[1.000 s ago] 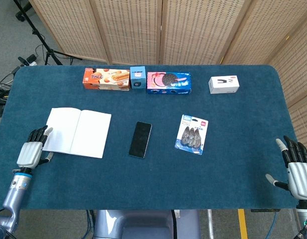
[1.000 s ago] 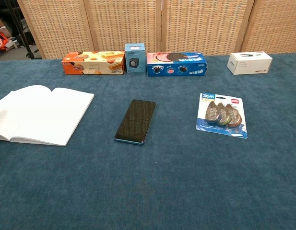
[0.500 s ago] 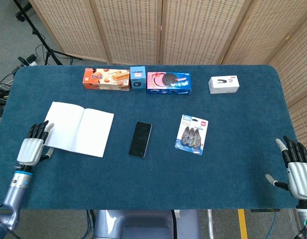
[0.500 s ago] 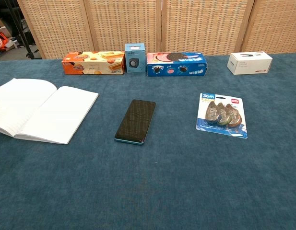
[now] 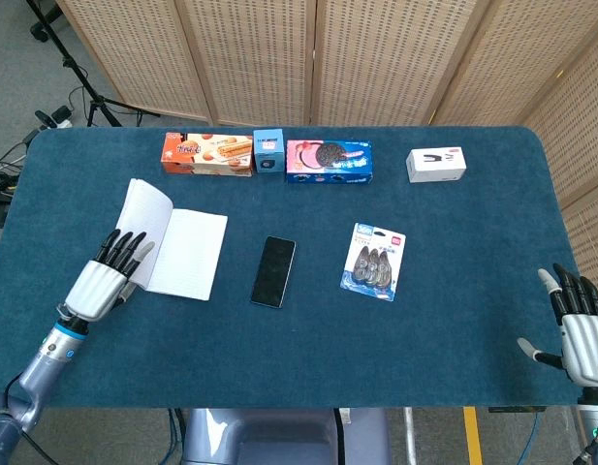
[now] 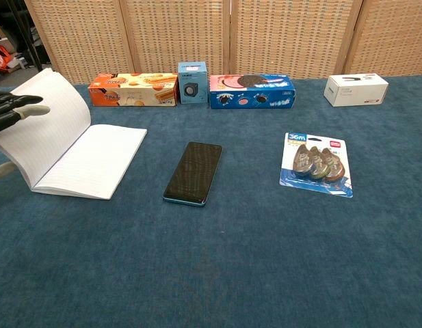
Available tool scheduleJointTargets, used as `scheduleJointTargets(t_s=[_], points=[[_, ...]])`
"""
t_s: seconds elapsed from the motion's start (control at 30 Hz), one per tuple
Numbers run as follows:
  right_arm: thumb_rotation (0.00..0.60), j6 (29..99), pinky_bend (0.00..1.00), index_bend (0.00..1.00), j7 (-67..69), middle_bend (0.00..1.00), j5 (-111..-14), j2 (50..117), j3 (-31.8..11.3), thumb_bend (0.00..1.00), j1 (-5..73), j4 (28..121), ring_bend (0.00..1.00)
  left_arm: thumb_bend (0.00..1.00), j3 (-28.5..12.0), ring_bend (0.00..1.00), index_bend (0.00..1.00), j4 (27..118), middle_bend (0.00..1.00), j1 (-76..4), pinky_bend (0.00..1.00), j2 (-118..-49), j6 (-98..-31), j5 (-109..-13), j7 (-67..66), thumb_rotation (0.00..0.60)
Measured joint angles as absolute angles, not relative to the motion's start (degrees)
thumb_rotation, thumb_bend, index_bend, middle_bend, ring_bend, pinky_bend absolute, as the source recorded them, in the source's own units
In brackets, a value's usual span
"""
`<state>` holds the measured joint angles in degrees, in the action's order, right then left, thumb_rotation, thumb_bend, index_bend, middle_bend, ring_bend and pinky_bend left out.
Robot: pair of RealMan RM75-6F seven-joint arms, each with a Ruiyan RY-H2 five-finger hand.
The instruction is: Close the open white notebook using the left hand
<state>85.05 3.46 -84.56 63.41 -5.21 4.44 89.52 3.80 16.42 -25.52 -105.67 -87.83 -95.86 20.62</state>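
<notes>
Left hand (image 5: pixel 110 276), fingers apart, props the white notebook's (image 5: pixel 177 242) curved left leaf half-raised; lined paper page flat beside it.

Your table (image 5: pixel 454 320) is covered in dark blue matt cloth with a short felt-like nap. The white notebook (image 6: pixel 94 160) shows thin matt ruled paper, and its lifted page curves softly. The phone (image 6: pixel 192 172) has a smooth, glossy black glass face. The tape pack (image 6: pixel 316 164) carries shiny clear plastic over printed card. Behind, the screen panels (image 5: pixel 250 53) look like woven cane in pale wood frames.
</notes>
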Motion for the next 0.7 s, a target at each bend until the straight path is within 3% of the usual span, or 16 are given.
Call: scheduleJointTargets(t_s=[0.23,0.4,0.7], points=[[0.600,84.65,0.00,0.00,3.72,0.00,-84.31,63.31,-5.23,0.00,4.53,89.44,0.00,0.31,4.07,0.00,0.00,17.73,0.00,-28.03,0.00,-107.16,-93.68,-97.51,18.44,0.600],[0.600,84.51,0.00,0.00,3.84,0.00,-84.24,63.19,-5.16,0.00,4.51,89.54,0.00,0.17,5.64,0.00,0.00,16.96,0.00,-30.28,0.00,-108.44,-94.54,-99.90,15.60,0.600],[0.600,83.71,0.00,0.00,4.39,0.00,-83.70,62.90,-5.24,0.00,4.73,89.57,0.00,0.16,5.03,0.00,0.00,17.58,0.00,-34.29,0.00,-109.79,-94.09,-99.87,13.31,0.600]])
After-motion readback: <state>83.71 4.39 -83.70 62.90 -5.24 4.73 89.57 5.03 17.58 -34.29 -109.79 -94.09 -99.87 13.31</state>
